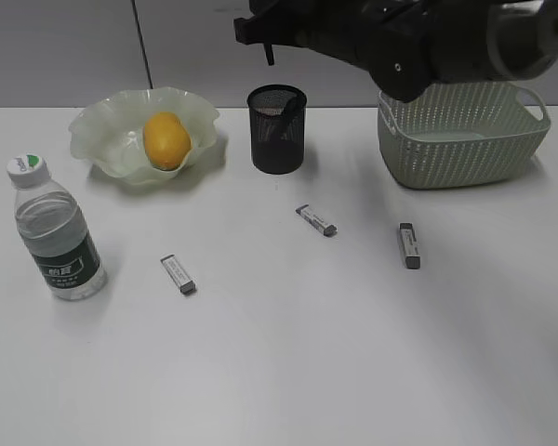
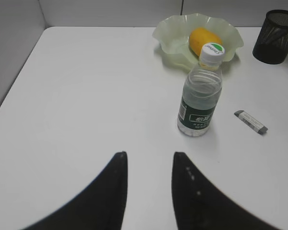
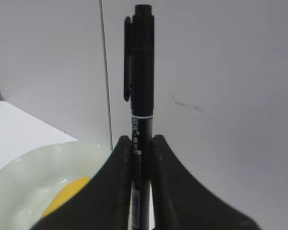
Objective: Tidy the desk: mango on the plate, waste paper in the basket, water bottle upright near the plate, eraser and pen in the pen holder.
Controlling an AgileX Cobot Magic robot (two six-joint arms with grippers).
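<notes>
My right gripper (image 3: 141, 139) is shut on a black pen (image 3: 142, 72), which stands up past the fingertips. In the exterior view this gripper (image 1: 263, 31) hangs high over the black mesh pen holder (image 1: 277, 130). The mango (image 1: 166, 139) lies in the wavy green plate (image 1: 98, 130). The water bottle (image 1: 56, 232) stands upright at front left of the plate. Three erasers (image 1: 179, 274) (image 1: 316, 220) (image 1: 408, 244) lie flat on the desk (image 1: 288, 353). My left gripper (image 2: 149, 155) is open over bare desk, short of the water bottle (image 2: 199, 96). No waste paper shows.
The green woven basket (image 1: 460, 139) stands at the back right, partly behind the right arm. A grey wall runs behind the desk. The left wrist view also holds the plate (image 2: 170, 33), the pen holder (image 2: 275, 37) and one eraser (image 2: 251, 121).
</notes>
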